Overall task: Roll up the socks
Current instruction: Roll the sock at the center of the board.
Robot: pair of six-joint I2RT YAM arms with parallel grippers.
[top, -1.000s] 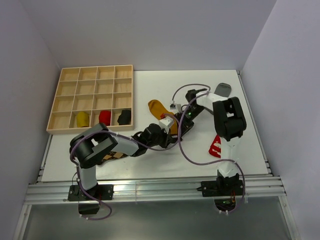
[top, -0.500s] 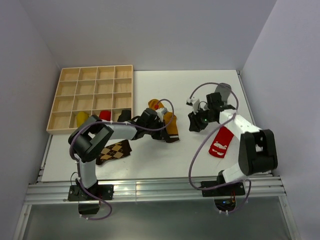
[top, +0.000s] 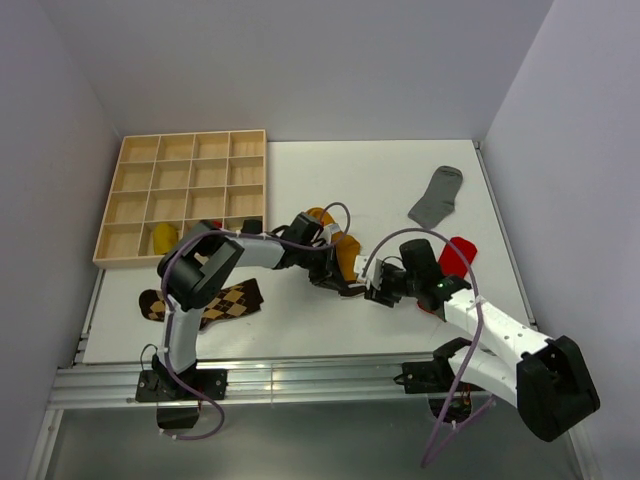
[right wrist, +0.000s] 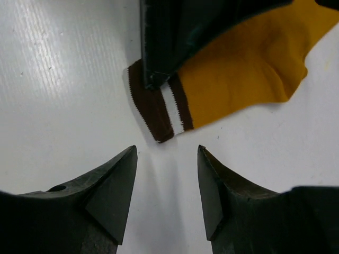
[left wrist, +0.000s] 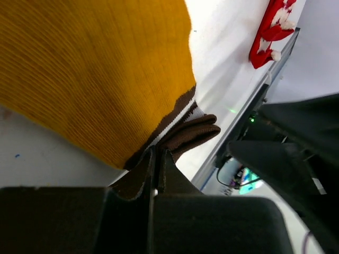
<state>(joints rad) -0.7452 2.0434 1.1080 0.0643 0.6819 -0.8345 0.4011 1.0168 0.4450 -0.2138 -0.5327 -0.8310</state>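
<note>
At mid-table the left gripper [left wrist: 157,156] pinches the mustard sock [right wrist: 249,74] by its striped cuff [right wrist: 159,114], the right gripper [right wrist: 167,152] gapes empty just beside, while the argyle sock [top: 225,300], grey sock [top: 437,195] and red sock [top: 457,253] lie unrolled and one yellow bundle [top: 163,237] sits in the tray [top: 192,134].

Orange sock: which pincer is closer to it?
Left. The left pincer is shut on the orange sock, at its striped end. The right pincer is open just short of that end, not touching it.
</note>
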